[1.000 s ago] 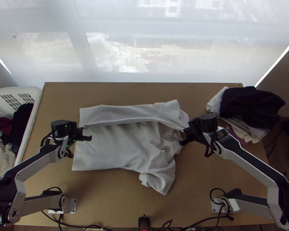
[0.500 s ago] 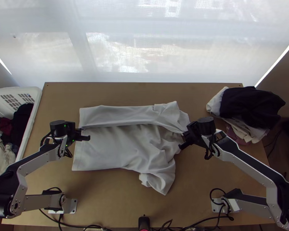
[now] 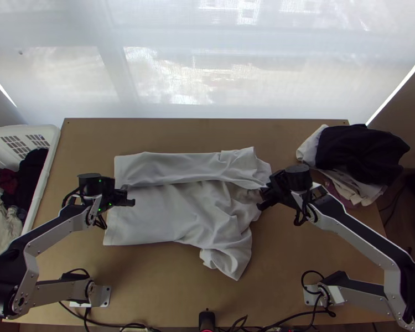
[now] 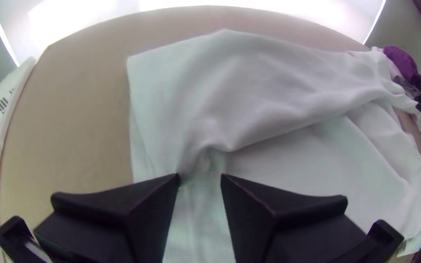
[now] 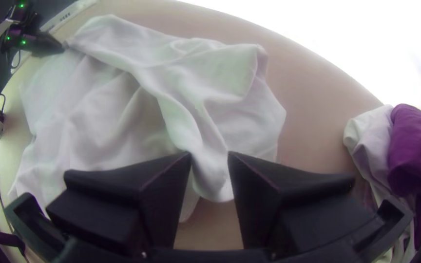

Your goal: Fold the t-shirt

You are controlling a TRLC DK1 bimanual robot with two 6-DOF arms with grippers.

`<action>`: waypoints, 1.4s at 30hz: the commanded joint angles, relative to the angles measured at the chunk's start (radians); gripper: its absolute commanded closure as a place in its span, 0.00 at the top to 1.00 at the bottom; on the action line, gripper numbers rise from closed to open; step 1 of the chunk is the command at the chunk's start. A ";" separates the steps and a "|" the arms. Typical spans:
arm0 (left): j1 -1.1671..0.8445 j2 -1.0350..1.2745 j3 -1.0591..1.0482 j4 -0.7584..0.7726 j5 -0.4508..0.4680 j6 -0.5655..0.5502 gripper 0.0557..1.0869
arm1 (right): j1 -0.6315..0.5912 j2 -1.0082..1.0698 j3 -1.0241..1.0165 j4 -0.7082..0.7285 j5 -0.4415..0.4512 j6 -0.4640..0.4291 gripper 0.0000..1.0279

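Note:
The white t-shirt [image 3: 169, 213] lies across the middle of the table, its far edge folded over toward the near side as a long strip, its right part wrinkled and bunched. My left gripper [image 3: 129, 201] is at the shirt's left end, by the strip's near edge; the right gripper [image 3: 264, 198] is at its right end. In the left wrist view, the left gripper [image 4: 200, 176] stands open over the shirt [image 4: 269, 78], a crease running to its fingertips. In the right wrist view, the right gripper [image 5: 209, 155] is open, a rounded fold of the shirt [image 5: 98, 107] between its fingers.
A white basket [image 3: 51, 145] with dark and light clothes stands at the table's left edge. A pile of dark and white clothes [image 3: 362, 146] lies at the right. Bare tabletop [image 3: 196, 133] shows beyond the shirt.
The strip's far right corner and near edge have shifted slightly toward the near side. My left gripper has moved a little nearer and to the right; the right gripper has hardly moved.

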 commanded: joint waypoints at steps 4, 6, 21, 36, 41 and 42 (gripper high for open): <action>-0.068 -0.086 0.046 -0.264 0.069 -0.050 0.72 | -0.016 -0.001 0.090 -0.047 0.000 0.008 0.90; -0.052 -0.134 0.049 -0.332 0.077 -0.046 0.74 | -0.019 -0.009 0.109 -0.056 0.000 0.006 0.90; 0.037 -0.387 0.049 -0.861 0.065 0.081 0.80 | -0.024 -0.069 0.227 -0.167 -0.001 0.000 0.90; 0.030 -0.207 0.078 -0.912 -0.069 0.060 0.79 | 0.003 -0.110 0.196 -0.202 -0.004 -0.002 0.90; 0.000 -0.169 0.098 -0.906 -0.061 0.031 0.59 | 0.024 -0.127 0.186 -0.206 -0.004 -0.011 0.90; -0.005 -0.166 0.100 -0.907 -0.056 0.026 0.53 | 0.027 -0.129 0.186 -0.208 -0.004 -0.012 0.90</action>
